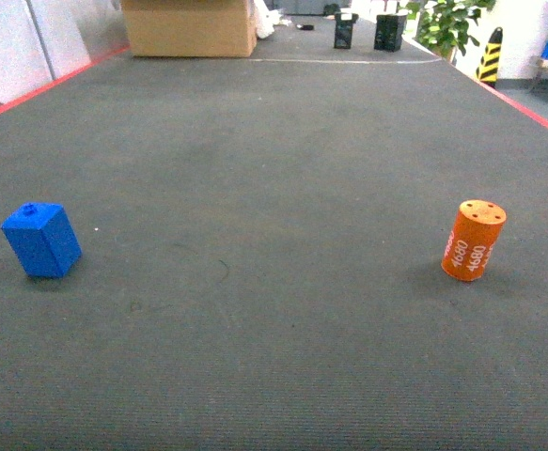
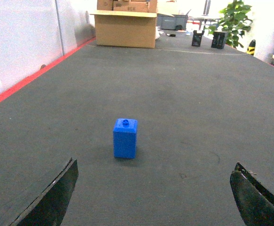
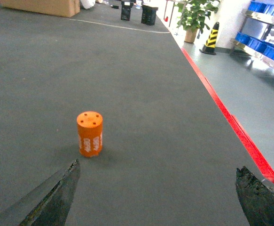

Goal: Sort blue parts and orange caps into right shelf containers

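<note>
- Both pairs of jaws stand spread wide with nothing between them: the left gripper (image 2: 153, 197) shows its two dark fingertips at the bottom corners of the left wrist view, and the right gripper (image 3: 158, 197) shows the same in the right wrist view.
- Ahead of the left gripper, the small bright-blue plastic block with a round stud on top (image 2: 125, 138) stands upright on the dark grey ribbed floor mat (image 2: 183, 94), beyond the fingertips, slightly left of the midline between them and touching neither.
- Ahead of the right gripper, the small orange cylinder with white "4680" numerals (image 3: 90, 133) stands upright on its flat end, holes in its top face, beyond the fingertips and nearer the left finger than the right; it touches neither.
- From the head camera the blue block (image 1: 41, 241) sits at the far left and the orange cylinder (image 1: 473, 240) at the far right, well apart on the mat; neither gripper shows in that view.
- Red edging strips (image 3: 223, 106) border the mat.
- Off the mat's right edge, bright-blue plastic crates (image 3: 263, 44) sit on a metal shelf rack (image 3: 268, 19).
- At the far end stand a brown cardboard box (image 1: 189, 26), two small black boxes (image 1: 367, 31), a potted green plant (image 3: 193, 16) and a yellow-and-black striped post (image 3: 212, 37).
</note>
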Controlling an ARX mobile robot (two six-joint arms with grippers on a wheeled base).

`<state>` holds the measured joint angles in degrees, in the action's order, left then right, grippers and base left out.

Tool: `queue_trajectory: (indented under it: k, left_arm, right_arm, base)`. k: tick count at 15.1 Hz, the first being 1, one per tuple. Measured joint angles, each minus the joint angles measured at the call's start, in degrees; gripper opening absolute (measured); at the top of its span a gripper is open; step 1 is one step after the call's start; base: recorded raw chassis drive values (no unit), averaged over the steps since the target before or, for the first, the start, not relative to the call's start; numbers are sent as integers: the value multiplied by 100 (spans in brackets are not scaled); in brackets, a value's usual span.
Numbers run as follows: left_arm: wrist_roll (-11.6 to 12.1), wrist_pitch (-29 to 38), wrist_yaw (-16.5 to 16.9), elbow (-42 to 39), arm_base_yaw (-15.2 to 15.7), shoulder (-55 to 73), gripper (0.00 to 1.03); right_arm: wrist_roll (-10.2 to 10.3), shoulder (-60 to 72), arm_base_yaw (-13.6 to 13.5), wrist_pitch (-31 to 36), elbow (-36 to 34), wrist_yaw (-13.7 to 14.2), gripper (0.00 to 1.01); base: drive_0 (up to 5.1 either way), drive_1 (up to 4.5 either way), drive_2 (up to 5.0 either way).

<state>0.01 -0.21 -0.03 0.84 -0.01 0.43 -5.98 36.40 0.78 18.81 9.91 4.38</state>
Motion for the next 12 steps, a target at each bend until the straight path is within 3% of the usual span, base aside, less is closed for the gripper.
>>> queue_trajectory:
  k: [2,4,8,12]
  left_arm:
    - [0,-2,0,0,0,0,98]
    - [0,-2,-2,0,0,0,98]
    - [0,0,0,0,0,0,98]
    - [0,0,0,0,0,0,98]
  right_arm:
    - [90,2079,-2,1095,780,-197,98]
    - [258,3370,-136,1283,1471,-293,98]
    - [664,5580,-501,1137,3005,-321,98]
    - [1117,6826,-726,721,4135,-339,98]
  base:
    - [0,0,0]
    - [0,0,0]
    - [0,0,0]
    - [0,0,0]
